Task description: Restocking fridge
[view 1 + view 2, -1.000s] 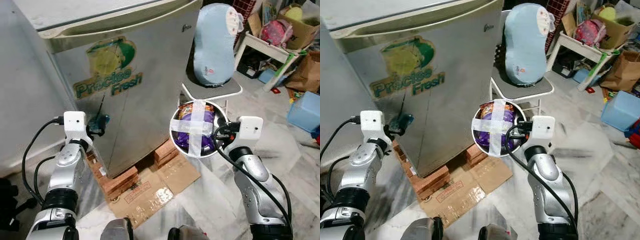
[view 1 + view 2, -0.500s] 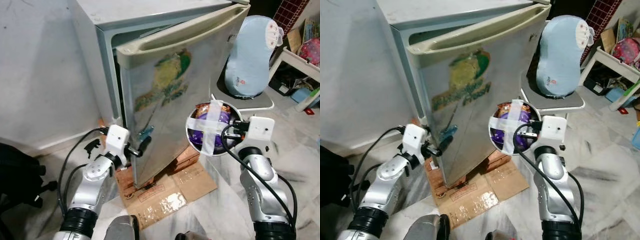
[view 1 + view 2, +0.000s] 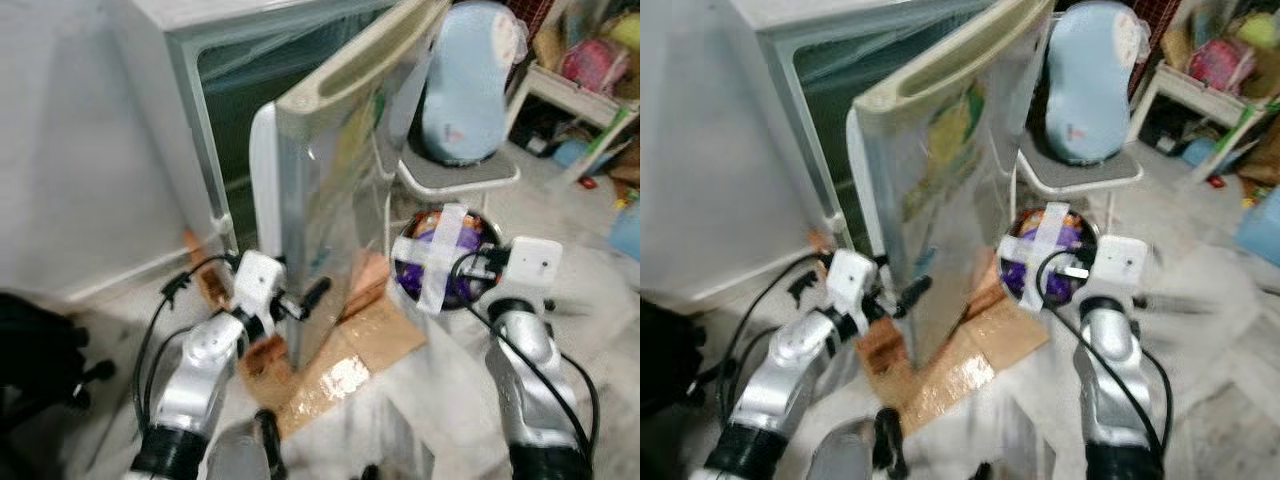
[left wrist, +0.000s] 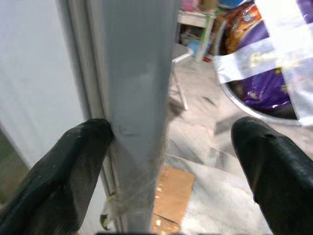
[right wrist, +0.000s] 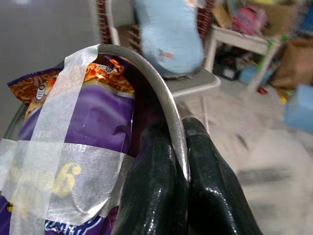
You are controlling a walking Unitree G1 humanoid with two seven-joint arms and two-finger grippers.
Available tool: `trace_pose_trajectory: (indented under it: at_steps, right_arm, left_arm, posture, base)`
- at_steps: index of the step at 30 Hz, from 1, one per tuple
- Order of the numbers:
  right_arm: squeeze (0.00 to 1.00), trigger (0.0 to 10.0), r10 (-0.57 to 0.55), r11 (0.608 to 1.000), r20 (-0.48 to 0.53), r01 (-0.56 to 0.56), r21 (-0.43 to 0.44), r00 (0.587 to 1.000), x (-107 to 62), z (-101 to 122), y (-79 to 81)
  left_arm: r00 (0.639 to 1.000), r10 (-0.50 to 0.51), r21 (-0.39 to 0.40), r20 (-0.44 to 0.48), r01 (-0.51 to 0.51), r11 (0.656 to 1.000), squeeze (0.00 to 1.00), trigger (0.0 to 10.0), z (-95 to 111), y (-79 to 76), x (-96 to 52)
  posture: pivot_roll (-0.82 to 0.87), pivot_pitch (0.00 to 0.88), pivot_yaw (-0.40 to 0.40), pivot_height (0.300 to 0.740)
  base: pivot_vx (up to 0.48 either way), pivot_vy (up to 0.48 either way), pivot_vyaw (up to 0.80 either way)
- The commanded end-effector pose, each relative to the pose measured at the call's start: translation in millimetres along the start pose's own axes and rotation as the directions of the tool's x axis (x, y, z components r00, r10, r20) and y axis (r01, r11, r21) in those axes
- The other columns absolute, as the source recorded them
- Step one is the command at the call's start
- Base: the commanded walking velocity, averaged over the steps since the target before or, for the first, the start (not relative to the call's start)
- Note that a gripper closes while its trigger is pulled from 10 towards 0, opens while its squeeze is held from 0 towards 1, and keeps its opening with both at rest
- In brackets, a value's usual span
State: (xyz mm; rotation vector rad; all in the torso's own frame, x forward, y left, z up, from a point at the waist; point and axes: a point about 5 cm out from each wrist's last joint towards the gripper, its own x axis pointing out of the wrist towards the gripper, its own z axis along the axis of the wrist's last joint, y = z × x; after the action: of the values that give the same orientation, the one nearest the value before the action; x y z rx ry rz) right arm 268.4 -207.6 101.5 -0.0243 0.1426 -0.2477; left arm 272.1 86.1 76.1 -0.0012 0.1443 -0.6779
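The grey fridge [image 3: 200, 140] stands with its door [image 3: 330, 200] swung well open, edge-on to me. My left gripper [image 3: 305, 298] is low at the door's free edge. In the left wrist view this gripper [image 4: 171, 161] is open and straddles the door edge [image 4: 137, 98]; one finger [image 4: 73, 166] touches the edge and the other stands apart. My right gripper [image 5: 178, 196] is shut on the rim of a metal bowl [image 5: 146, 73]. A purple and orange snack packet [image 5: 93, 122] is taped into the bowl [image 3: 445, 260] with white tape, to the right of the door.
A white chair with a light blue cushion [image 3: 465, 80] stands just behind the door and bowl. Cardboard [image 3: 340, 370] and bricks [image 3: 265, 355] lie under the fridge. A table with boxes and clutter [image 3: 590, 60] is at the far right, and a white wall is on the left.
The fridge door has swung much further open, from slightly ajar to edge-on. My left gripper has followed its lower edge. The bowl stays held in the right gripper. The camera has shifted.
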Motion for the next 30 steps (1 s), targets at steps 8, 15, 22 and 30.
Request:
trace_pose_trajectory:
  at_steps: [8,15,22,30]
  right_arm:
    - [0.0,10.0,-0.036,0.999,0.051,0.035,0.006,0.998,-0.1,9.0,-6.4]
    - [0.0,10.0,-0.047,0.999,0.048,0.046,0.009,0.998,-1.1,7.0,-7.5]
    - [0.0,10.0,-0.058,0.998,0.052,0.058,0.007,0.997,-1.0,7.1,-9.1]
    - [0.0,10.0,-0.059,0.998,0.051,0.059,0.01,0.997,-1.6,6.3,-8.5]
  left_arm:
    - [0.998,-0.045,0.036,0.038,0.044,0.998,0.0,10.0,14.9,-3.3,5.6]
    - [0.998,-0.054,0.039,0.032,0.053,0.998,0.0,10.0,14.6,-4.9,7.0]
    - [0.997,-0.065,0.042,0.041,0.063,0.997,0.0,10.0,18.8,-8.3,14.3]
    - [0.991,-0.104,0.027,0.079,0.102,0.994,0.0,10.0,28.0,-20.1,34.0]
  posture:
    - [-0.07,0.053,-0.014,0.74]
    - [-0.07,0.052,-0.005,0.74]
    - [-0.07,0.053,-0.003,0.74]
    - [-0.07,0.053,-0.002,0.74]
  base:
    - [0.0,-0.344,0.0]
    - [0.034,-0.337,0.0]
    - [0.263,-0.32,0.0]
    - [0.257,-0.19,0.0]
